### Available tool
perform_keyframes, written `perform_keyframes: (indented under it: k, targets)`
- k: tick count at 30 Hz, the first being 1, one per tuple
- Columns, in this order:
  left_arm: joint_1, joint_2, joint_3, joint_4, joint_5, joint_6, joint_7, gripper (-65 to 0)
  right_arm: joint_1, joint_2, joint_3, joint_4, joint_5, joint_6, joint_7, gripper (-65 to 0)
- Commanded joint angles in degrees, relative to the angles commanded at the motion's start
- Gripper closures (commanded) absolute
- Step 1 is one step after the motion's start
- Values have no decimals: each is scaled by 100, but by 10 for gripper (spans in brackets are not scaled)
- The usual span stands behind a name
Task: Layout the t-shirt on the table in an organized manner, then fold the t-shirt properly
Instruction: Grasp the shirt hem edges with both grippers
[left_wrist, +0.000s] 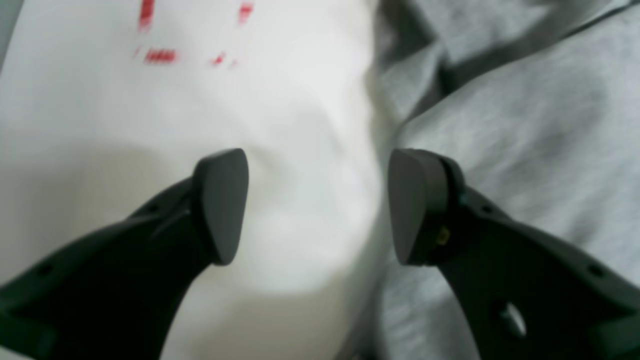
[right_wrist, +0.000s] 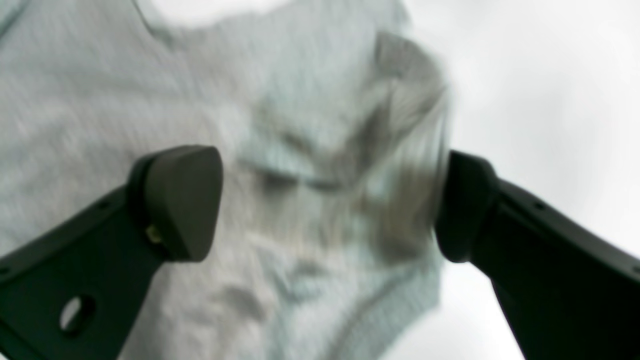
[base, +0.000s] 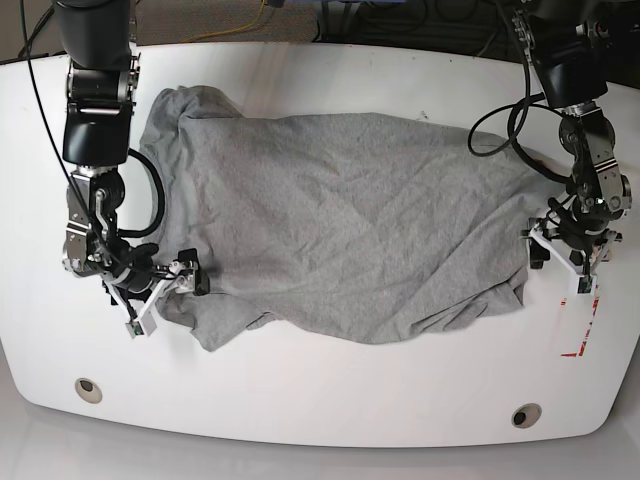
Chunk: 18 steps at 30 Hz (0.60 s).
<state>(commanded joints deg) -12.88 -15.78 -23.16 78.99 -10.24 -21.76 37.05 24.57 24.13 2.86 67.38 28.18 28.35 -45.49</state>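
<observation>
Along the near edge of the white counter sit two round grey grommets, one at the near left and one at the near right. A red dashed mark lies at the near right, just beside the shirt's right edge.

The heather-grey t-shirt is spread across the middle of the counter, wrinkled, its long axis running left to right. Its near hem is uneven, with a lobe hanging toward the near left and the near-right corner bunched. The far-left part rises in a rumpled fold under the arm there.

The right tool is at the shirt's near-left edge. In the right wrist view its fingers stand wide apart over the grey cloth; a raised bunch of fabric lies against the inner face of the other finger, but the jaws do not close on it. That view is blurred.

The left tool is at the shirt's right edge. In the left wrist view its fingers are spread wide with bare white counter between them; one finger is over the counter, the other over the grey fabric at its border. It holds nothing. The red dashes show beyond it, blurred.

There are no containers on the counter.
</observation>
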Motion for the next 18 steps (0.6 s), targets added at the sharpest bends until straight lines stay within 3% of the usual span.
perform_keyframes:
  k: [9, 18]
  targets:
    - [-457, 193, -158, -413, -211, 9, -62, -414, -273, 9, -18, 123, 18, 26, 0, -600]
    - [-905, 492, -149, -1345, -211, 0, -422, -413, -519, 9, 0, 176, 26, 44, 0, -600]
